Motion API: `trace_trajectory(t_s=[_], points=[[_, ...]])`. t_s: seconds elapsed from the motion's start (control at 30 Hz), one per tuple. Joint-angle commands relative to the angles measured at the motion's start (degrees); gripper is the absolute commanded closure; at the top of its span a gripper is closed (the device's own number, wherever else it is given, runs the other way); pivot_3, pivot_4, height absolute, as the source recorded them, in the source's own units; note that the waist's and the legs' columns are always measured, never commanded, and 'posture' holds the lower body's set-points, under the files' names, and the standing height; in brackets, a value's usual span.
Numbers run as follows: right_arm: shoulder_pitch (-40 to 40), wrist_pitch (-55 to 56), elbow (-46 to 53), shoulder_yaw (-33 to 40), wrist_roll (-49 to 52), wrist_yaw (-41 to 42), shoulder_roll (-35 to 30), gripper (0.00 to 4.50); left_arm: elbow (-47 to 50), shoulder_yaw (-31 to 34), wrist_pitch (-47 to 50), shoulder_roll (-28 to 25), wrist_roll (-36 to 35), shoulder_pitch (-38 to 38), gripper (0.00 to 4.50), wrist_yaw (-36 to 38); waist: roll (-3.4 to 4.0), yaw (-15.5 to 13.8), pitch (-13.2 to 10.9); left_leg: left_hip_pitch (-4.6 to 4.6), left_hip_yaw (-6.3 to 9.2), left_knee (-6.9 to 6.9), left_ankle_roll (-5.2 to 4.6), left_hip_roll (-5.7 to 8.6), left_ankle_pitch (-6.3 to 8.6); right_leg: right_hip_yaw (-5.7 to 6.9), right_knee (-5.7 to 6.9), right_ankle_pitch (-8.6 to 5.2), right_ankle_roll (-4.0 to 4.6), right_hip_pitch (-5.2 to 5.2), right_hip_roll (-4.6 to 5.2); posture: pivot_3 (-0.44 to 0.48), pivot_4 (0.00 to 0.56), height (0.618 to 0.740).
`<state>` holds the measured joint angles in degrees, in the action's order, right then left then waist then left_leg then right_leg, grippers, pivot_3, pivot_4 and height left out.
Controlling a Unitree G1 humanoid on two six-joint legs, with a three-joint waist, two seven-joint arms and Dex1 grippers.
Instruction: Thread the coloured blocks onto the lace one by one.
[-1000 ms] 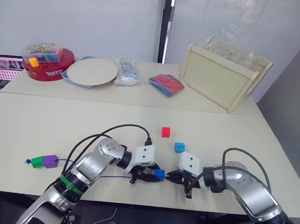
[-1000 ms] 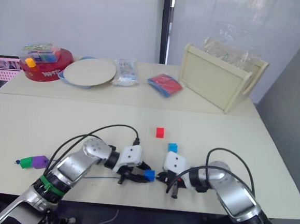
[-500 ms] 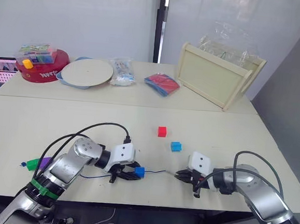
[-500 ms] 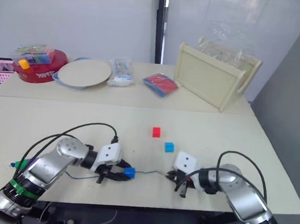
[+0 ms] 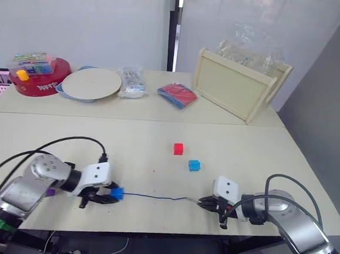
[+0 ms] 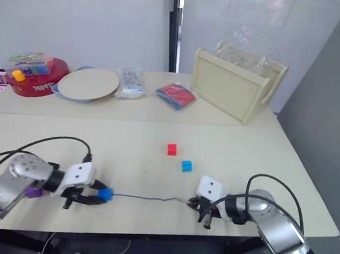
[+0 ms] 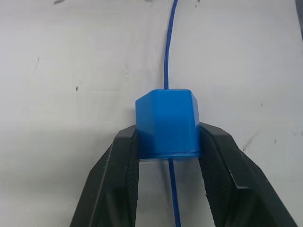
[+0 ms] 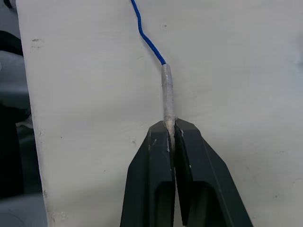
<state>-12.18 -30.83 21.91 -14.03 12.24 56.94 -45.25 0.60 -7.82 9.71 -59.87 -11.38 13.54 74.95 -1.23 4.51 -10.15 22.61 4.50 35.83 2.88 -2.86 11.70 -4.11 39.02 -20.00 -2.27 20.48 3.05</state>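
One dark blue block (image 7: 166, 123) sits clamped in my left gripper (image 5: 101, 197), lower left; my right gripper (image 8: 170, 137) pinches the lace (image 5: 153, 196) tip. Next, I judge, slide it toward the purple block (image 6: 33, 192).

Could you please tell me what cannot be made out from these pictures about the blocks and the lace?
- Purple block: mostly hidden behind the left arm in the eye views.
- Green block and the lace's knotted end: not to be made out.
- Lace inside the dark blue block: hidden by the block held in the left gripper.
- Lace tip end: hidden between the right gripper fingers.
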Motion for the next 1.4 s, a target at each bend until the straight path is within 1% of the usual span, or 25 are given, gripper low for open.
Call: trace_trajectory(t_s=[0.03,0.17,0.37,0.5,0.57,0.67,0.7,0.8,0.9,0.97,1.07,1.2,1.3,1.4], points=[[-0.2,-0.2,1.7,1.4,0.8,0.2,-0.5,4.5,-11.4,2.3,-3.7,-6.4,6.2,-3.2,3.19,-0.8,0.03,0.3,0.0,-0.09,0.0,-0.08,0.0,-0.01,0.0,-0.02,0.03,-0.03,0.05,-0.01,-0.02,0.0,0.15,0.74],[-0.6,0.0,1.6,1.3,1.1,0.6,-0.5,4.5,-16.2,3.2,-7.8,-9.7,6.6,-3.8,3.19,-1.1,0.06,0.8,0.0,-0.26,0.0,-0.19,-0.02,-0.11,0.01,-0.03,0.18,-0.1,0.18,-0.02,-0.12,0.0,0.15,0.74],[-1.9,0.7,0.4,0.4,0.7,1.0,0.2,4.5,-13.9,5.0,-7.4,-10.4,5.0,-6.0,3.19,-0.8,0.12,0.7,-0.1,-0.22,-0.02,-0.19,-0.02,-0.11,0.01,-0.03,0.19,-0.11,0.2,-0.02,-0.12,0.0,0.15,0.74],[-2.8,1.1,-0.3,-0.1,0.6,1.2,0.7,4.5,-12.3,7.3,-6.6,-9.2,3.5,-6.2,3.19,-1.6,0.13,0.7,-0.1,-0.2,-0.03,-0.19,-0.02,-0.11,0.02,-0.03,0.18,-0.11,0.2,-0.01,-0.11,0.0,0.15,0.74],[-3.3,1.2,-0.4,-0.4,0.8,1.3,1.1,4.5,-9.9,8.6,-3.9,-8.4,0.8,-5.4,2.18,-1.3,0.13,0.5,-0.1,-0.18,-0.03,-0.18,-0.02,-0.11,0.01,-0.03,0.18,-0.11,0.2,-0.01,-0.1,0.0,0.15,0.74],[-3.9,0.9,-0.1,-0.6,1.0,1.5,1.6,4.5,-6.4,9.9,0.4,-7.6,-1.8,-3.7,1.17,-1.0,0.12,-0.3,-0.1,0.02,-0.02,-0.08,-0.02,-0.1,0.02,0.02,0.17,-0.11,0.2,0.11,-0.09,0.0,0.15,0.74],[-4.0,0.8,0.0,-0.6,1.1,1.6,1.8,4.5,-5.2,10.3,2.2,-7.6,-2.9,-3.2,0.92,-0.6,0.12,-0.6,-0.1,0.16,-0.02,-0.02,-0.02,-0.09,0.01,0.03,0.17,-0.11,0.2,0.22,-0.07,0.0,0.15,0.74],[-4.4,0.4,0.2,-0.8,1.1,1.8,2.3,4.5,-1.7,11.2,7.0,-7.7,-5.9,-2.0,0.92,0.8,0.09,-1.3,-0.1,0.76,0.0,0.2,0.0,-0.02,0.0,0.08,0.33,-0.1,0.2,0.72,0.0,0.0,0.15,0.74],[-5.0,-0.1,0.4,-1.1,1.3,1.9,2.9,4.5,1.6,11.3,10.2,-7.1,-7.9,-0.2,0.92,1.1,0.08,-2.1,-0.1,0.8,-0.01,0.24,0.01,0.05,0.0,0.09,0.32,-0.1,0.19,0.75,0.06,0.0,0.15,0.74],[-5.8,-0.6,0.5,-1.6,1.2,1.8,3.5,4.5,4.9,9.9,11.6,-4.5,-8.9,1.9,0.92,-0.3,0.09,-2.3,-0.1,0.8,-0.01,0.23,0.01,0.05,0.0,0.09,0.32,-0.1,0.19,0.74,0.07,0.0,0.15,0.74],[-7.0,-1.2,0.6,-2.8,0.7,1.4,4.7,4.5,10.7,6.3,15.5,3.3,-11.1,6.1,0.92,-3.7,0.08,-2.6,-0.1,0.81,0.0,0.3,0.01,0.08,0.0,0.11,0.3,-0.09,0.18,0.69,0.08,0.0,0.15,0.74],[-8.2,-1.6,0.2,-4.7,-0.6,0.7,5.9,4.5,14.9,0.5,19.7,12.7,-11.3,9.3,0.92,-7.6,0.06,-2.5,-0.1,0.88,0.02,0.41,0.01,0.09,0.0,0.12,0.32,-0.08,0.17,0.69,0.08,0.0,0.15,0.74],[-9.0,-1.9,0.0,-5.7,-1.4,0.1,6.4,4.5,14.9,-4.3,20.1,19.9,-9.5,11.2,0.92,-10.9,0.04,-2.3,-0.1,0.88,0.03,0.45,0.01,0.09,-0.01,0.12,0.35,-0.08,0.17,0.69,0.07,0.0,0.15,0.74],[-9.4,-2.0,0.2,-6.5,-1.9,-0.1,6.6,4.5,13.1,-8.2,18.3,23.7,-7.0,11.4,0.92,-11.7,0.04,-2.1,-0.1,0.88,0.03,0.51,0.01,0.1,-0.01,0.1,0.38,-0.08,0.17,0.69,0.07,0.0,0.15,0.74]])
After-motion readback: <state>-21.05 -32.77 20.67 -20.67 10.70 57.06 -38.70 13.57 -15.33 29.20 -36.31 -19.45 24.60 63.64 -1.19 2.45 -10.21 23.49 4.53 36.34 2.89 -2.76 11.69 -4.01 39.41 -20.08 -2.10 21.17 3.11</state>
